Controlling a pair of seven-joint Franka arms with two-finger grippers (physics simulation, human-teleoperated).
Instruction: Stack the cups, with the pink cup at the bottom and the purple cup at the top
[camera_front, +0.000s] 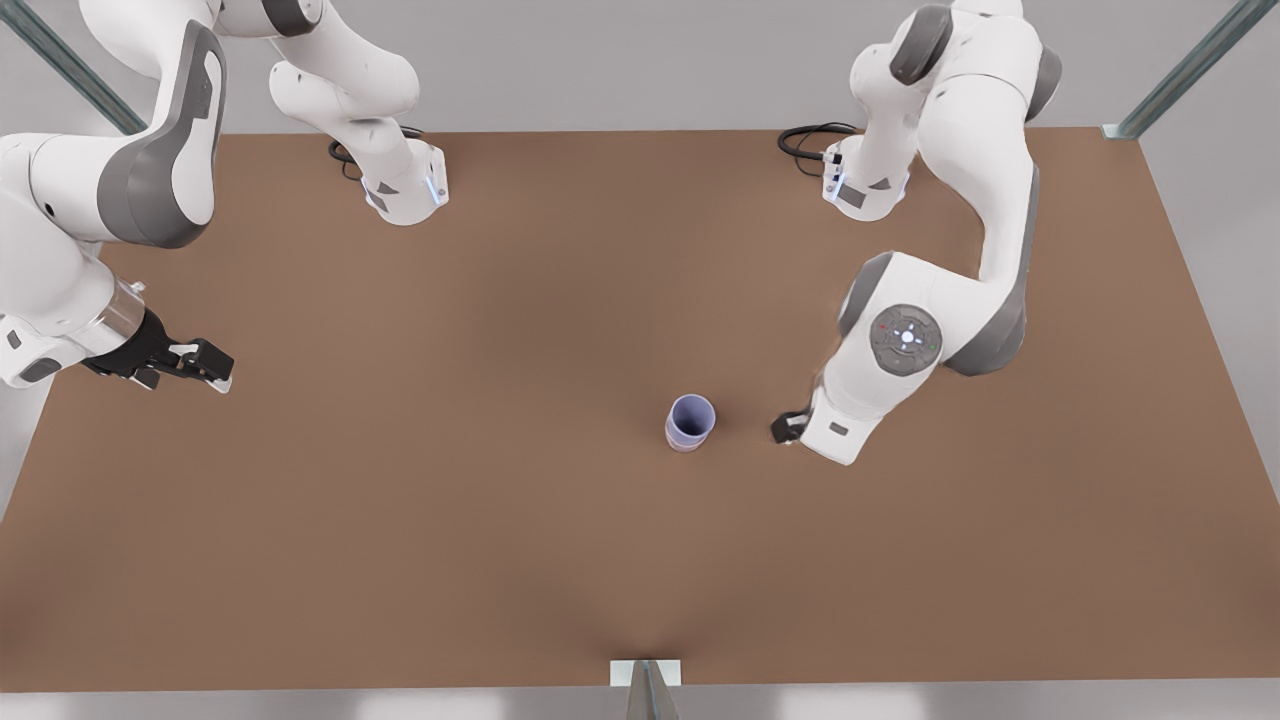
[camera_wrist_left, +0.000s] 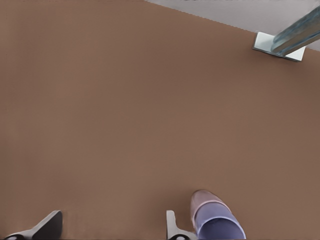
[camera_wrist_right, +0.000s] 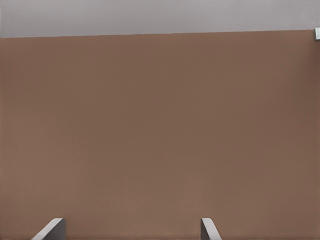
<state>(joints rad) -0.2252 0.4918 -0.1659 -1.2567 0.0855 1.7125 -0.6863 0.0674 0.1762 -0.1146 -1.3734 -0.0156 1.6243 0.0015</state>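
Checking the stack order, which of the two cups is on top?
The purple cup is on top, nested in the pink cup, whose pink band shows below it. The left gripper is beside them, open.

pink cup mostly hiding beneath the purple cup in the front view; left gripper lying largely behind its own wrist; stacked cups running off the left wrist view's edge
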